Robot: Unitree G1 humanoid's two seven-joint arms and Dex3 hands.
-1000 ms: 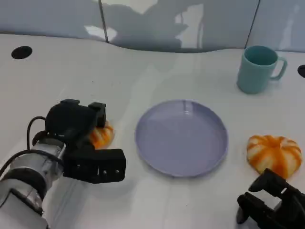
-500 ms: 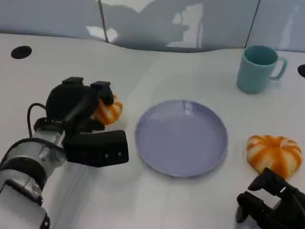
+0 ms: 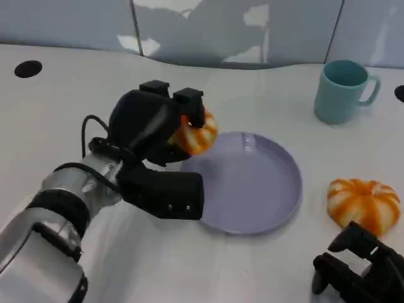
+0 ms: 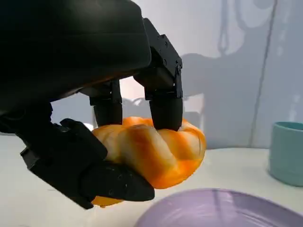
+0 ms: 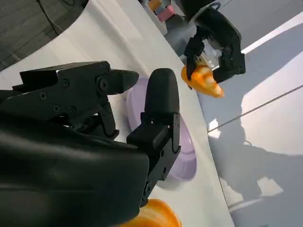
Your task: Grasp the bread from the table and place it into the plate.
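head view: my left hand (image 3: 151, 129) lifts the bread (image 3: 196, 132) — fingers pinching it — over the plate (image 3: 252, 189) rim. my right hand (image 3: 360, 268) rests on the table (image 3: 76, 95), fingers nearly closed.

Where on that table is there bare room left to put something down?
The purple plate holds nothing; the left hand carries a bread above its left rim. Bare table stretches behind that hand, and between the plate and teal mug. It is tight at the near right, around the second bread and the right hand.

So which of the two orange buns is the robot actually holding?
The bun by the purple plate's left rim: the left hand grips it, lifted off the table. The other bun lies on the table right of the plate, near the right hand.
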